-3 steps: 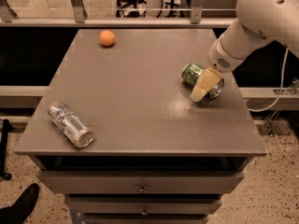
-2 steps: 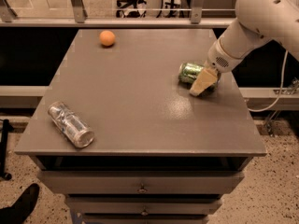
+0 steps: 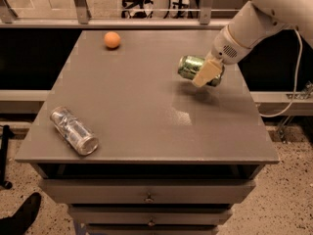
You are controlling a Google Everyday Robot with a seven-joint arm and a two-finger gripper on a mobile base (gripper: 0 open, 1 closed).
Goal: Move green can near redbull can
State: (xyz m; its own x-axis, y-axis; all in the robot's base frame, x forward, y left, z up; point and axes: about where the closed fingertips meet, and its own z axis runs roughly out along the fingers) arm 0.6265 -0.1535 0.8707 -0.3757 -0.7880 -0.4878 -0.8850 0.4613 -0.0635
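Observation:
The green can (image 3: 190, 66) is held on its side above the right part of the grey table (image 3: 142, 106), its shadow on the surface below. My gripper (image 3: 208, 72) is shut on the green can, with a cream finger across its right half. The white arm comes in from the upper right. The redbull can (image 3: 74, 130), silvery and shiny, lies on its side near the table's front left corner, far from the green can.
An orange ball (image 3: 112, 39) sits at the table's back left. The table has drawers below its front edge. A railing and chair legs stand behind the table. A cable hangs at the right. A shoe shows at the bottom left.
The gripper has lifted the green can off the table and carried it a little to the left. The redbull can and the orange ball have not moved.

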